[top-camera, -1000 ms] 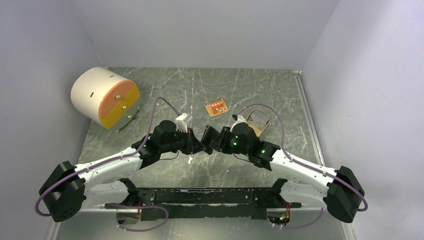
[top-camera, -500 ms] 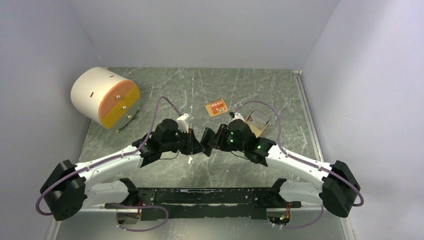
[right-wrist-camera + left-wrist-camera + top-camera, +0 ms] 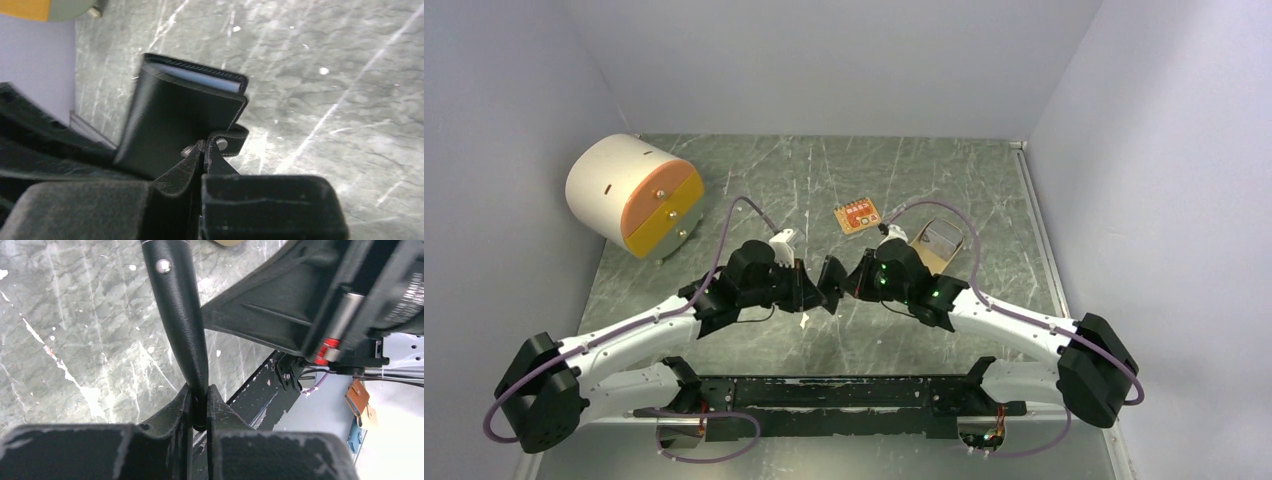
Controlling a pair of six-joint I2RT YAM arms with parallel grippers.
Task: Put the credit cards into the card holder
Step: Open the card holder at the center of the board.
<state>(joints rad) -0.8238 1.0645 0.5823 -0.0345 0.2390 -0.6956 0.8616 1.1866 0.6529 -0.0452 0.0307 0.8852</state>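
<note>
Beyond left hand (image 3: 200, 409), card holder (image 3: 177, 315) lengthwise

Pale lilac walls (image 3: 824, 60), green-grey marbled tabletop (image 3: 754, 170), soft even light

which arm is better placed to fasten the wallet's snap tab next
Right. The right claw is shut right at the snap tab of the folded card holder. The left claw is clamped on the card holder's edge, so it likely serves best steadying it.
</note>
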